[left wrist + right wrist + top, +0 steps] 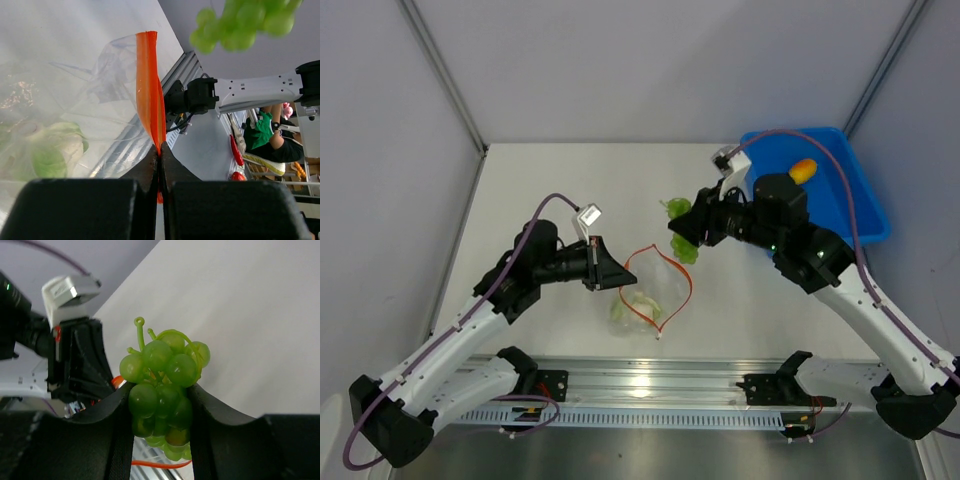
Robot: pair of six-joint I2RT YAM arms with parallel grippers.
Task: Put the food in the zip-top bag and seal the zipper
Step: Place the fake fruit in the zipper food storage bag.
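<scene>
The bench [570, 180] has bare room on its far left. The blue tray [850, 205] sits far right. The zip-top bag [665, 285] lies in the middle, near the front rail. The left tool [616, 270] pinches the zipper [688, 282] tight, lifting the mouth open. The right tool [686, 233] squeezes the green cluster [678, 210] above the mouth's far right edge. The cauliflower [638, 303] lies inside the bag. The orange fruit [803, 170] waits in the tray. I think the cluster should go left a bit, then straight down through the red loop, missing its edge.

Bright green cluster [162, 390]; orange-red zipper [149, 85] on clear bag [100, 95]; white, pale-green cauliflower [55, 150]; orange-yellow fruit [803, 170] and blue tray [867, 203] at two o'clock.
</scene>
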